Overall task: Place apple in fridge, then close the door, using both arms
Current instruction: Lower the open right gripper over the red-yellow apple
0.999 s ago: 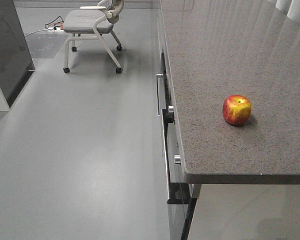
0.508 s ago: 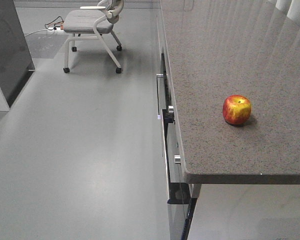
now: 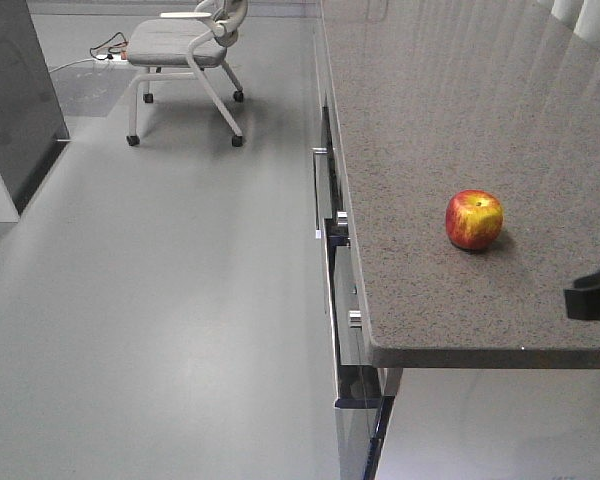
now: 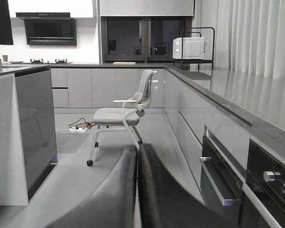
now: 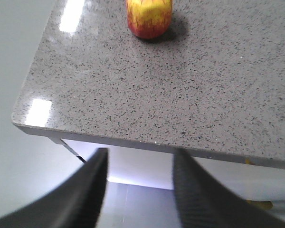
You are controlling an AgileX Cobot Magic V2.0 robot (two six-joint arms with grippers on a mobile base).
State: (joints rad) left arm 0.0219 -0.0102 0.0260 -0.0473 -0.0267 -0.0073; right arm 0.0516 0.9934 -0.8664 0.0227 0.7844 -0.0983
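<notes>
Noted at far left the dark-sided, white-panelled counter island [image 3: 20, 110], then the grey-cushioned, white-framed chair [image 3: 185, 50] on castors, standing on the bare grey floor [image 3: 180, 300]. Found no fridge and no door in any view. Passed rightward over the pale drawer fronts [image 3: 335, 230] with metal handles, set under the speckled grey stone surface [image 3: 460, 120]. Spotted the glossy red-and-yellow round apple [image 3: 474, 219] sitting upright on that surface toward its near end, untouched and exactly where seen a second earlier.

Registered one change: a black part of the right arm [image 3: 595, 298], absent from both earlier pictures, now poking in at the right edge of the front view, beyond the apple and apart from it. Judged this as the opening of the reach, with pick-up, carry to the fridge and door closing all yet to come.

Checked the left end effector [image 4: 137, 190]: dark fingers [image 4: 118, 190] pressed together, fully closed, gripping nothing, aimed down the aisle toward the chair. Checked the right end effector [image 5: 140, 156]: black fingers [image 5: 88, 190] spread wide, empty, touching nothing, hanging off the front edge of the surface, the apple ahead and well apart from the tips. Reckoned a forward advance needed before any closing round the fruit.
</notes>
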